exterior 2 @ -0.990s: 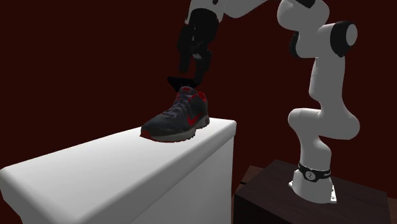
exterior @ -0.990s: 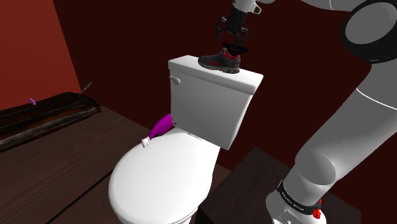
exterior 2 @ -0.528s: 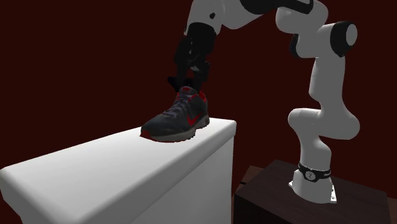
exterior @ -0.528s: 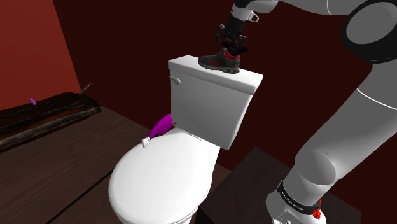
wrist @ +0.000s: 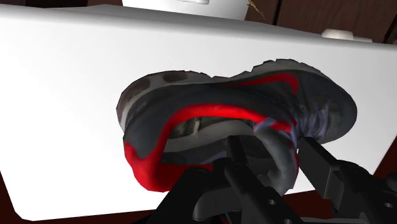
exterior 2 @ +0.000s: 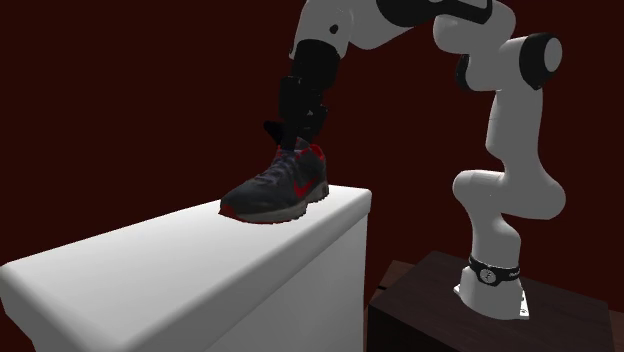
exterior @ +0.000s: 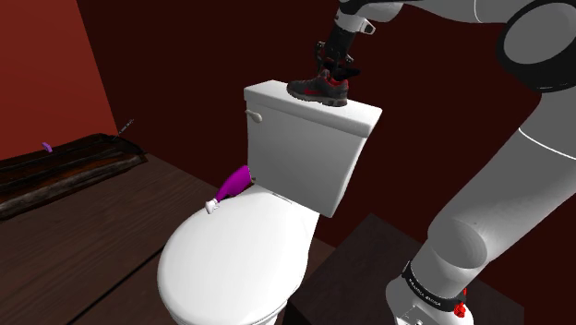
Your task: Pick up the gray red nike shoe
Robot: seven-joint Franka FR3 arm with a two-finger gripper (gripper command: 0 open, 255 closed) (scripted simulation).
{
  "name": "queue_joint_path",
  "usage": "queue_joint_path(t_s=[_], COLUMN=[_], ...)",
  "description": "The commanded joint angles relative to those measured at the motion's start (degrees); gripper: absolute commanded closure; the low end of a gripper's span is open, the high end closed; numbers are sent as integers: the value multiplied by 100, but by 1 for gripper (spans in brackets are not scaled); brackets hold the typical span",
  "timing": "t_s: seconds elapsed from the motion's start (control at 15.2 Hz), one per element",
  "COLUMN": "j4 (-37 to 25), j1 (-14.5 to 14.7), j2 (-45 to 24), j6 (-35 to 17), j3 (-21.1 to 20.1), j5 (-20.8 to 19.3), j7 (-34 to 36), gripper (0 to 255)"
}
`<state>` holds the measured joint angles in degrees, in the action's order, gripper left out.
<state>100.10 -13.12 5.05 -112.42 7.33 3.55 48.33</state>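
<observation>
A home bathroom: white toilet [exterior: 235, 258] with tank [exterior: 305, 152].

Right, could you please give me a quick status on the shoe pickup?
Tool open, astride the collar. Gray-red shoe upright on white tank lid, not yet lifted. Nothing seen blocking the lift.

Shoe [exterior: 319, 89] on tank lid [exterior: 275, 96] w/ end effector [exterior: 334, 68] at collar by laces; bowl [exterior: 231, 263] below, in frt.

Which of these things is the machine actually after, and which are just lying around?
Part of the job:
grey-and-red shoe
pincer, right above it

Just lying about:
white toilet tank, merely the shoe's perch
purple object beside the tank
dark wooden ledge
</observation>
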Motion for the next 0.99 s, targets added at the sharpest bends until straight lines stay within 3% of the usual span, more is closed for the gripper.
queue_joint_path(t_s=[0.0, 0.2, 0.92], j4=[5, 4, -1113], j1=[0, -2, -11], j2=[-5, -3, -224], j6=[-1, 2, 901], j3=[0, 3, 18], j5=[1, 3, 20], j7=[0, -6, 28], gripper=[255, 255, 255])
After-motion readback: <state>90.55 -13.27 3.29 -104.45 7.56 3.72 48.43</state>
